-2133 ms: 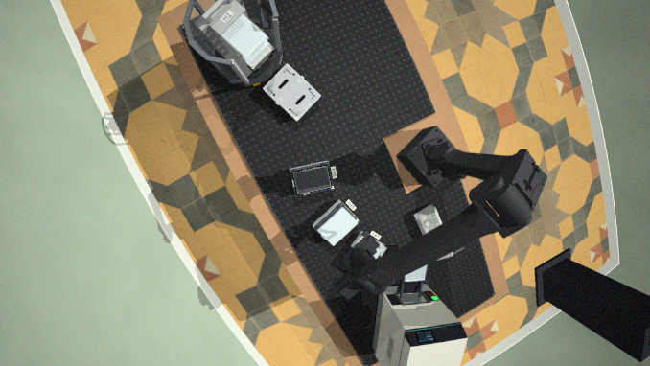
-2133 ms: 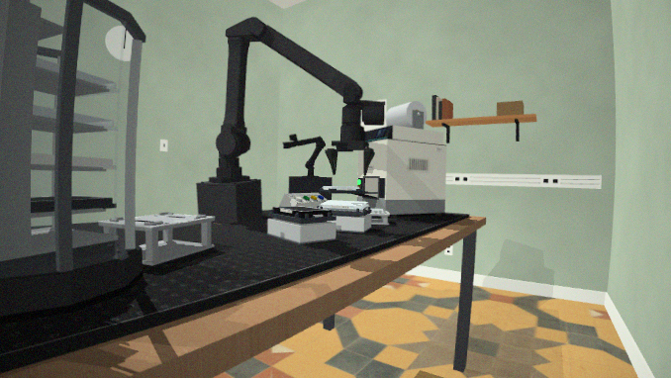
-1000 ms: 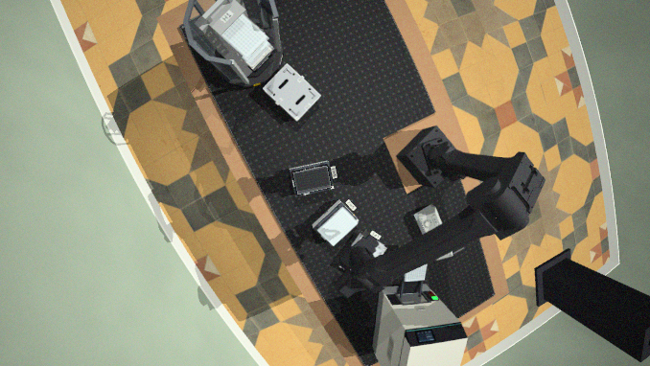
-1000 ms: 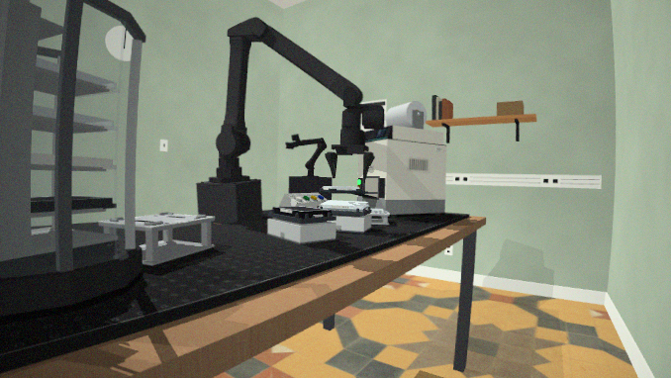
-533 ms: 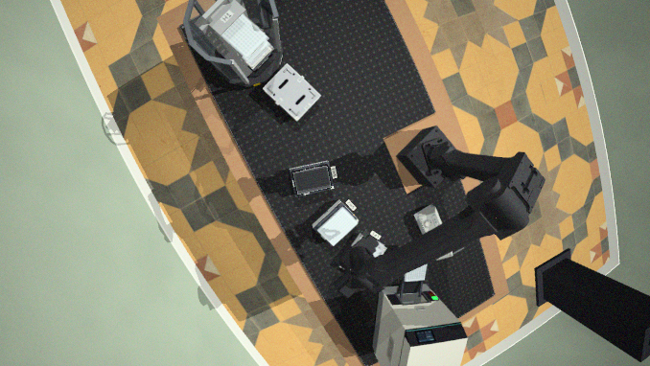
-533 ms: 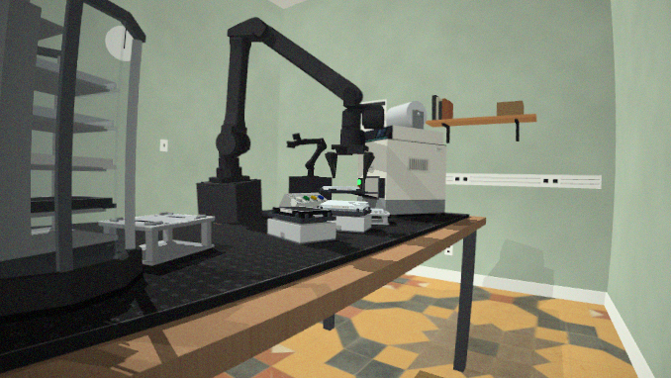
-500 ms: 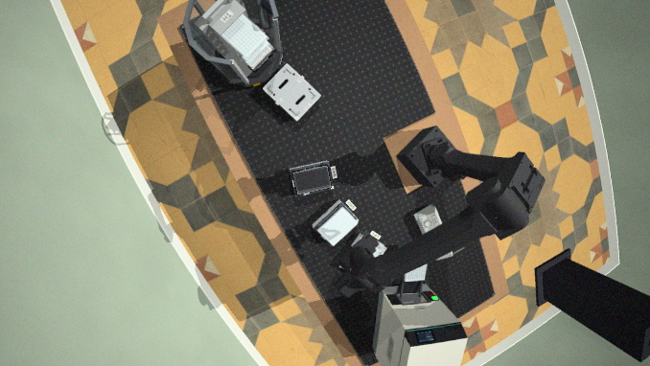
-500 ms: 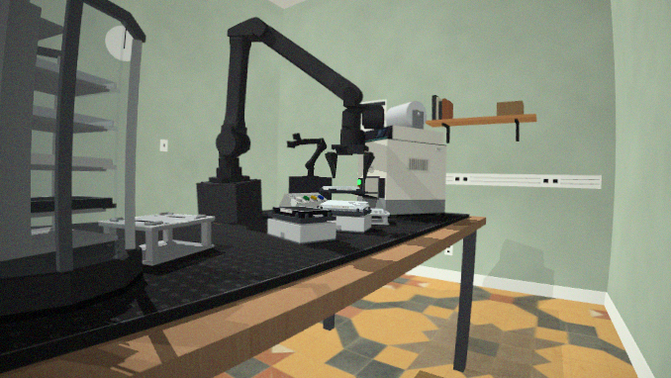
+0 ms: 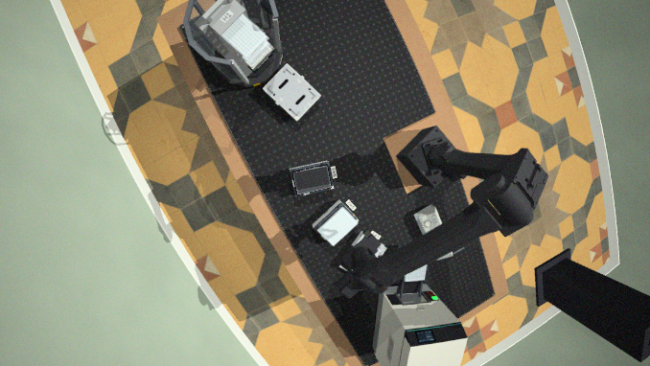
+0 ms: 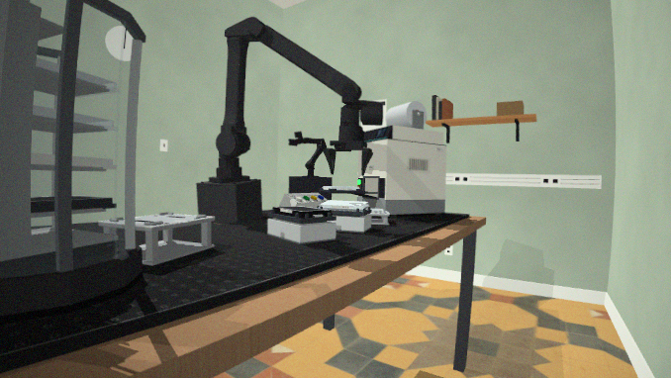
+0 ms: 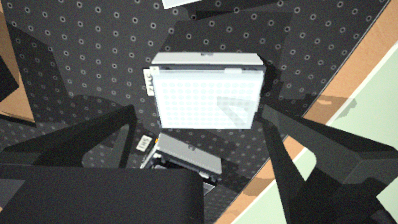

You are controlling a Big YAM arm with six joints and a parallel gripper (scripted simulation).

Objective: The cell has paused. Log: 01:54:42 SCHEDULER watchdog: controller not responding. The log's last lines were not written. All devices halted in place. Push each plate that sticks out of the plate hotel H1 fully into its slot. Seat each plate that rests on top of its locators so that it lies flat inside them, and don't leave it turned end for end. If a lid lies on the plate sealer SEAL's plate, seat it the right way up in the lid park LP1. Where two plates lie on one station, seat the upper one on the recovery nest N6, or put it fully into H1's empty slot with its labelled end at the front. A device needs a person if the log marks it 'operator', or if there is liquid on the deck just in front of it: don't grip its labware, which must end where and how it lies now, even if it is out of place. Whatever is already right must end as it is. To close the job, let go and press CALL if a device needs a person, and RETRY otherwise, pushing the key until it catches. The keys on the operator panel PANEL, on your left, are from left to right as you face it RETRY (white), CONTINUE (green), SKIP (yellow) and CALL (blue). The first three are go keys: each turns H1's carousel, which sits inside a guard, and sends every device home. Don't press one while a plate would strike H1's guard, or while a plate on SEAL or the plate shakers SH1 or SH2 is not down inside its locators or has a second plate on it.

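My gripper [image 11: 198, 111] is open and empty. It hangs well above the deck near the sealer [image 10: 406, 168], and it also shows in the side view [image 10: 348, 155]. Straight below it in the wrist view a white well plate [image 11: 207, 95] lies on a grey station; it also shows from above [image 9: 336, 222]. A smaller grey station [image 11: 187, 157] sits nearer me, partly hidden by my wrist. A dark plate [image 9: 312, 178] lies on the station beyond. The plate hotel H1 [image 9: 230, 38] stands at the far end, with a white plate [image 9: 246, 43] showing on top. The recovery nest [image 9: 291, 91] beside it is empty.
The operator panel [image 9: 428, 219] with coloured keys [image 10: 304, 199] sits beside my forearm. The sealer [image 9: 417, 321] has a green light [image 9: 434, 297] and a white plate on its tray [image 9: 416, 273]. The table edge runs close to the stations. A dark plate lies in a lower slot of H1 [image 10: 71, 203].
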